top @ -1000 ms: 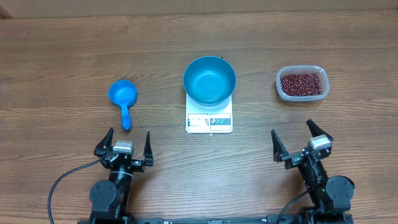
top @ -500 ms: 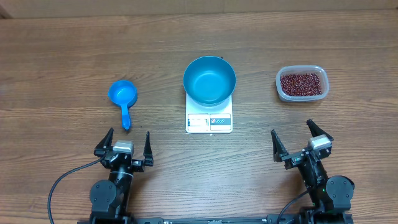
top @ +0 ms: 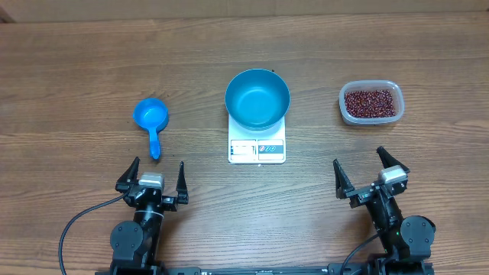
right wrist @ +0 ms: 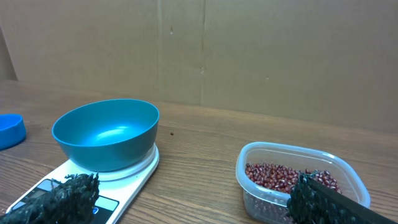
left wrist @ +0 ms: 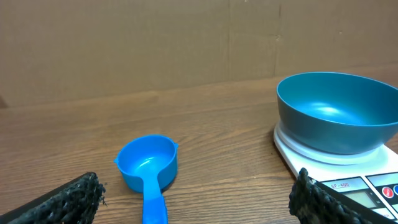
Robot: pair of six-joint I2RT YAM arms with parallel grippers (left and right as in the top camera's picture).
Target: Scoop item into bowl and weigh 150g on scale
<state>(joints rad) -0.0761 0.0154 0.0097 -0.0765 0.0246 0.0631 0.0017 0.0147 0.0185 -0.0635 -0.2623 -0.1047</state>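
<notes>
Left hand (top: 159, 163) splayed wide, glossy round bowl (top: 257, 99), square white scale (top: 257, 149)

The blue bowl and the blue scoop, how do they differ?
The bowl is much wider and deeper than the scoop. The bowl sits on the scale; the scoop lies on the table, apart from it. The scoop has a handle; the bowl has none. Both are blue, round and empty.
</notes>
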